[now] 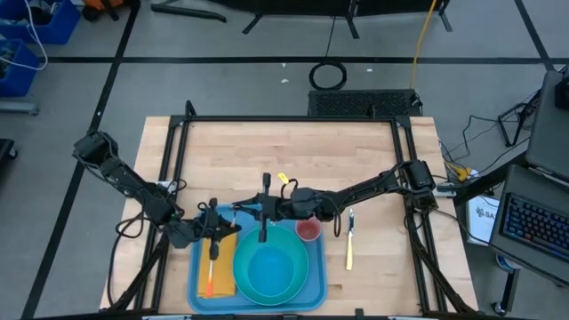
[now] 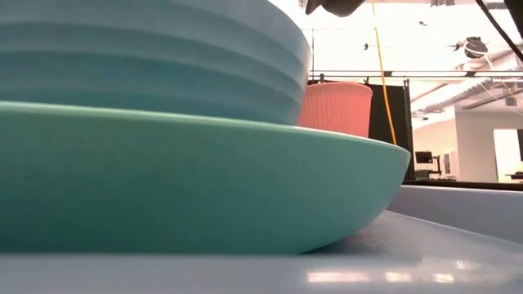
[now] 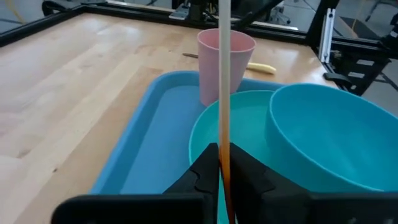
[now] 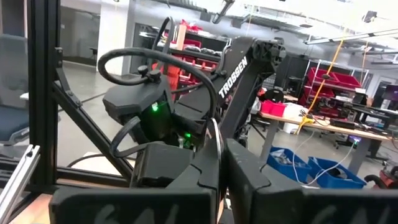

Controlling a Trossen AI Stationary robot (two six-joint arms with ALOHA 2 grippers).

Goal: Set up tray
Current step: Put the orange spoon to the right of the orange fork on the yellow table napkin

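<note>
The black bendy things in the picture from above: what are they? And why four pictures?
They are two robot arms working at a wooden table. Each ends in a gripper, two fingers that pinch like tongs.

The four pictures show the same moment from four cameras. One looks straight down from above. One sits low beside the dishes, so they look huge. One rides on each arm's wrist, looking past its fingers.

On the table is a blue tray. It holds a plate with a bowl on it, a pink cup and a yellow napkin. A yellow utensil lies on the table beside the tray.

The left gripper pinches a thin orange utensil over the tray. The right gripper is shut too, at the tray's far edge. I can't tell if it holds anything.
</note>
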